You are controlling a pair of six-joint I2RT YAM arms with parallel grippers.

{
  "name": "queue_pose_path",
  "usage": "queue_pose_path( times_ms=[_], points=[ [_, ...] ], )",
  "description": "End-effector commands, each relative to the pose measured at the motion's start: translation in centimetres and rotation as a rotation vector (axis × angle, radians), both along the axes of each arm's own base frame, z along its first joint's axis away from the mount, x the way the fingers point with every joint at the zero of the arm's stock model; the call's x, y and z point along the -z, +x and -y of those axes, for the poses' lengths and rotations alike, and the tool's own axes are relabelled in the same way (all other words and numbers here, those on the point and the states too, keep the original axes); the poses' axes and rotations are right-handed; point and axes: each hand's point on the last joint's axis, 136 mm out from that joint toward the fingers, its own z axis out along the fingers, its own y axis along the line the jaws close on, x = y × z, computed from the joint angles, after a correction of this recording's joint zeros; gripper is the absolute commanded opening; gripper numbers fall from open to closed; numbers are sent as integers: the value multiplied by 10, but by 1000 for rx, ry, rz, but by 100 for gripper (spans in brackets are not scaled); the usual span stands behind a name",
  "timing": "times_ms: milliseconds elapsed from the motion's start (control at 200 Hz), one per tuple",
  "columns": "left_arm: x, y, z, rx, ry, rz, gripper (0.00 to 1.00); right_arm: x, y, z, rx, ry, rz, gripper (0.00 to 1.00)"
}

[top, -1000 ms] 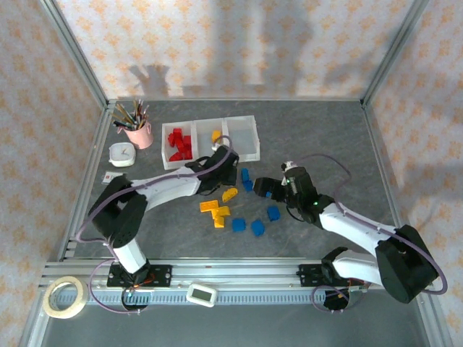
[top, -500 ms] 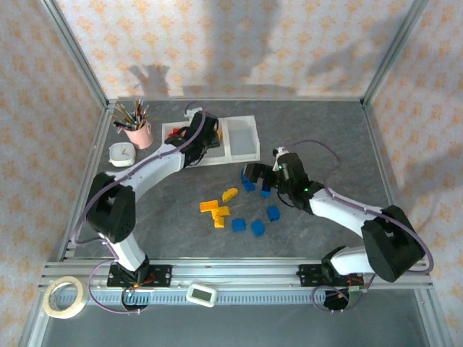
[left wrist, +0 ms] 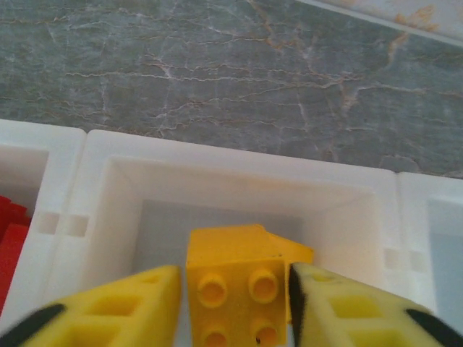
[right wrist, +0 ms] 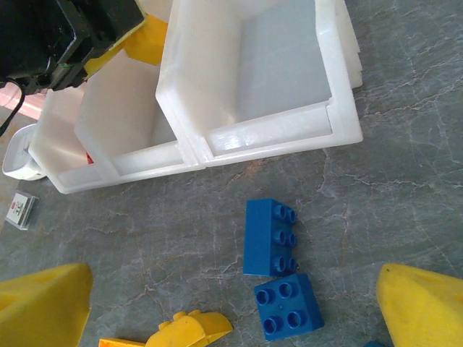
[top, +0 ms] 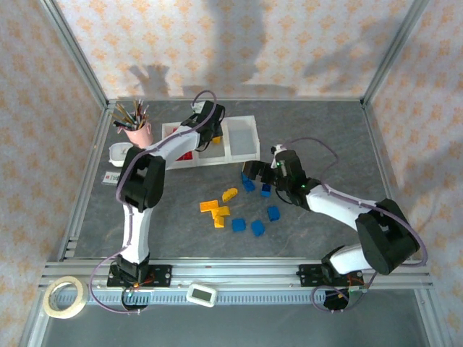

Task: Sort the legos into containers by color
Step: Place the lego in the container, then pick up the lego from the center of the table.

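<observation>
Yellow plastic brick (left wrist: pixel 235 278), pinched by the left fingers (left wrist: pixel 123 307), hangs over the middle bin of the translucent white tray (left wrist: pixel 94 155), apparently for dropping there. Right fingers (right wrist: pixel 43 303) spread above blue bricks (right wrist: pixel 271 238) beside that tray.
</observation>
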Motion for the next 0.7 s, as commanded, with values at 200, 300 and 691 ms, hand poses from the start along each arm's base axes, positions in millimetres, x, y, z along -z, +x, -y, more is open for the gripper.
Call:
queue_pose_path(
  times_ms=[200, 300, 691],
  points=[
    [-47, -13, -9, 2, 10, 38, 58, -26, 5, 2, -12, -23, 59, 100],
    [-58, -33, -1, 42, -31, 55, 59, -21, 0, 5, -18, -40, 38, 100],
    [-49, -153, 48, 281, -70, -23, 63, 9, -36, 18, -41, -70, -101, 100]
  ],
)
